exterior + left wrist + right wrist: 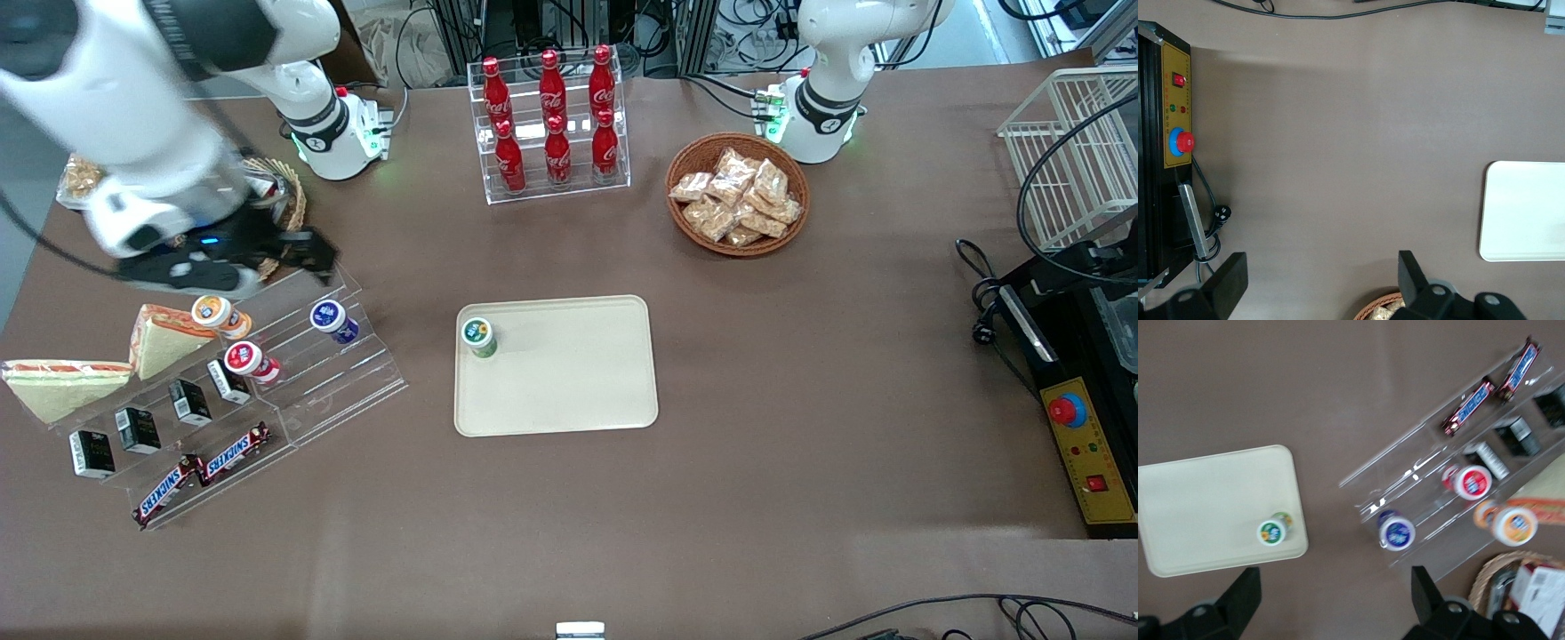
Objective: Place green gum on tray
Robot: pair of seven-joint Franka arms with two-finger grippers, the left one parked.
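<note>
The green gum (477, 336) stands upright on the cream tray (569, 382), in the tray's corner nearest the working arm's end and away from the front camera. Its green and yellow lid shows in the right wrist view, where the green gum (1273, 529) sits near the tray's (1205, 500) rounded corner. My gripper (298, 252) hangs above the table between the clear display stand and the tray. The gripper (1335, 600) is open, with only bare brown table between its fingers (1248, 593). An edge of the tray (1525, 207) also shows in the left wrist view.
The stepped clear stand (356, 382) holds a purple-lidded bottle (333, 320), a red one (246, 359), an orange one (216, 313), small black boxes and Snickers bars (200, 471). Sandwiches (160, 338) lie beside it. A cola rack (551, 124), a snack basket (738, 191) and a control box (1080, 444) are also on the table.
</note>
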